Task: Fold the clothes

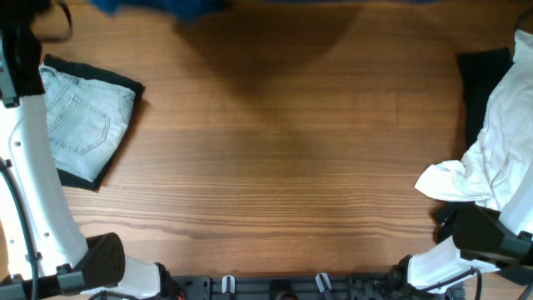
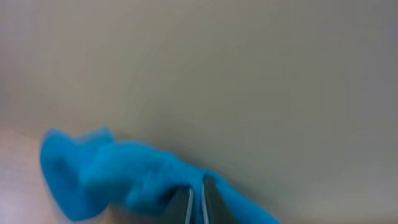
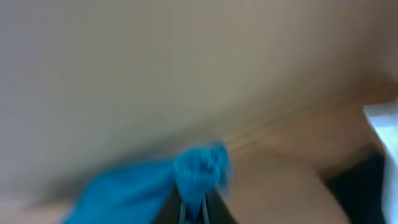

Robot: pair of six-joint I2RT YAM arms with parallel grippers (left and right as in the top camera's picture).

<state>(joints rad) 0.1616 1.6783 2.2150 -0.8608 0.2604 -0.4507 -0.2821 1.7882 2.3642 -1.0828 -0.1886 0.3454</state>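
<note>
Asking: Left gripper, in what state?
Answering: Fingers drawn together, clamped on a fold of the shirt. The blue cloth bunches around them, and the view is blurred.
Asking: And the right gripper?
Answering: Likewise pressed together on the shirt, with a blue wad gathered at its fingertips. This view is blurred too.
Asking: Where does the shirt sit relative to the table?
Answering: Held up high above the table's far edge, across its middle. From overhead only a blurred blue strip shows, and its shadow falls on the wood just inside that edge.
Asking: And the other clothes?
Answering: The shorts are at the table's left end, lying on black cloth. The white garment is heaped at the table's right end, partly over a black garment.
</note>
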